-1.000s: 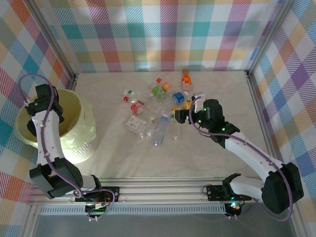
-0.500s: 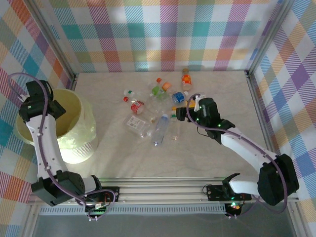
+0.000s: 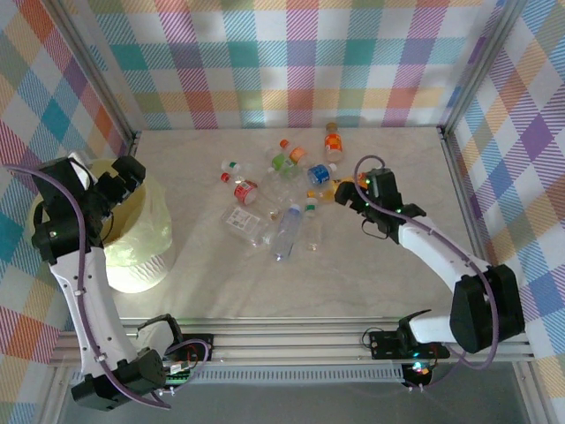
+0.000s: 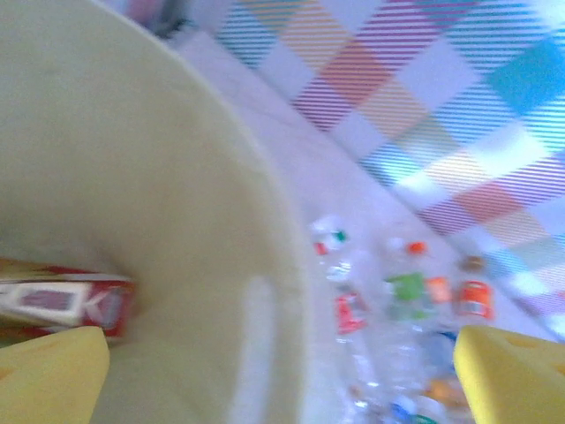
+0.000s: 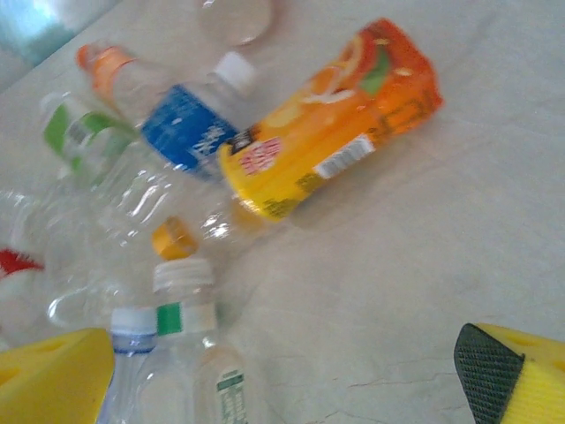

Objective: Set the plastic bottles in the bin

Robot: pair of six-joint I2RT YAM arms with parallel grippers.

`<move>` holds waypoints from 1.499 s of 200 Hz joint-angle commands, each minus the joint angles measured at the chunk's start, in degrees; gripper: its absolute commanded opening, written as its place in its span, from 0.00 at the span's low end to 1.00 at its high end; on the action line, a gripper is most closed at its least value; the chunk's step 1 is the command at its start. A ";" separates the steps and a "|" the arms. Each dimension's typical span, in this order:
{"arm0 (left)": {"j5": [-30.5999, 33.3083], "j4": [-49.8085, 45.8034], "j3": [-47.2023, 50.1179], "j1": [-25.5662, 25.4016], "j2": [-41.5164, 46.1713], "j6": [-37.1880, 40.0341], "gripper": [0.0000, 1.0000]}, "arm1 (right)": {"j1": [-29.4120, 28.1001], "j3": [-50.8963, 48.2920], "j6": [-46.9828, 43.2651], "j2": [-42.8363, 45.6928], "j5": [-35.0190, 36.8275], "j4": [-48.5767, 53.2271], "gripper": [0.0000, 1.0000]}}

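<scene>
Pale marbled tabletop (image 3: 371, 265) was evenly lit, with soft shadows. Pastel plaid cloth walls (image 3: 291, 62) closed three sides. Aluminium frame posts (image 3: 93, 72) ran up the corners. A slotted aluminium rail (image 3: 300, 346) crossed the near edge.

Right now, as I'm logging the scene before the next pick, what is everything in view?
plastic bottles: about a dozen, mostly clear with coloured caps, some orange, clustered mid-table toward the far side
bin: one, pale yellow, table's left edge
red-labelled item: one, inside the bin, too blurred to identify
table: one, pale marbled
plaid walls: multicoloured, around the table
left gripper: one, yellow pads, open, over the bin
right gripper: one, yellow pads, open, above the bottles' right side
</scene>
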State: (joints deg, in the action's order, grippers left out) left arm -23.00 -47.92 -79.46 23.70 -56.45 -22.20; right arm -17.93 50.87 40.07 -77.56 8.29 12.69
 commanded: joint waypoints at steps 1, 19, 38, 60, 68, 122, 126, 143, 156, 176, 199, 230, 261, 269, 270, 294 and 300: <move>-12.25 10.74 1.65 -0.88 3.20 -4.96 1.00 | 3.22 2.91 8.60 -2.06 -3.43 4.13 1.00; -17.74 14.91 2.93 -2.65 4.00 -7.22 1.00 | 5.34 5.22 11.88 -4.40 -4.16 7.05 1.00; -18.11 16.60 3.72 -6.70 4.25 -8.25 1.00 | 6.66 9.19 15.06 -7.95 -3.89 11.19 1.00; -15.12 18.90 5.55 -14.03 4.55 -8.31 1.00 | 7.35 14.30 17.71 -12.71 -4.79 14.35 1.00; -14.18 19.91 6.12 -16.93 4.27 -8.15 1.00 | 7.43 15.85 18.86 -14.46 -5.27 14.66 1.00; -6.30 24.94 7.92 -33.92 -1.79 -7.01 1.00 | 7.65 25.93 26.63 -24.94 -6.51 16.69 1.00; -5.67 25.16 7.92 -34.75 -2.21 -6.84 1.00 | 7.65 26.38 27.34 -25.63 -6.52 16.67 1.00; -3.57 25.81 7.96 -38.33 -3.90 -6.07 1.00 | 7.99 28.73 30.35 -29.02 -6.67 16.89 1.00; -2.66 26.53 8.09 -40.63 -4.94 -5.93 1.00 | 8.31 31.43 31.55 -31.56 -6.96 17.62 1.00; -1.23 26.50 8.24 -43.29 -6.48 -5.29 1.00 | 8.48 36.28 33.44 -35.78 -6.16 20.46 1.00; 0.34 25.59 8.27 -45.31 -7.57 -4.54 1.00 | 8.75 39.48 36.93 -39.61 -6.37 21.94 1.00; 1.25 25.41 8.64 -46.64 -8.45 -3.87 1.00 | 9.19 41.20 40.97 -43.28 -7.80 20.89 1.00; 1.21 25.37 8.71 -47.45 -9.58 -3.49 1.00 | 10.02 45.11 41.66 -47.16 -8.94 21.84 0.99; 1.19 25.29 8.72 -47.69 -9.82 -3.38 1.00 | 10.13 45.57 41.58 -47.83 -8.92 21.68 0.98; 1.20 25.27 8.71 -47.69 -9.91 -3.38 1.00 | 10.12 45.60 41.58 -47.93 -8.92 21.68 0.98; 1.24 25.03 8.71 -48.41 -10.73 -3.12 1.00 | 10.45 46.07 40.92 -48.88 -7.86 21.30 0.90; 1.28 25.03 8.71 -48.61 -10.96 -3.03 1.00 | 10.56 45.91 40.58 -48.84 -7.62 21.18 0.87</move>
State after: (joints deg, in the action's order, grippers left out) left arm -22.26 -23.64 -71.40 -23.81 -66.83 -26.92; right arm -7.99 95.88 80.16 -124.81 0.16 33.58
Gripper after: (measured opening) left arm 0.998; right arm 0.916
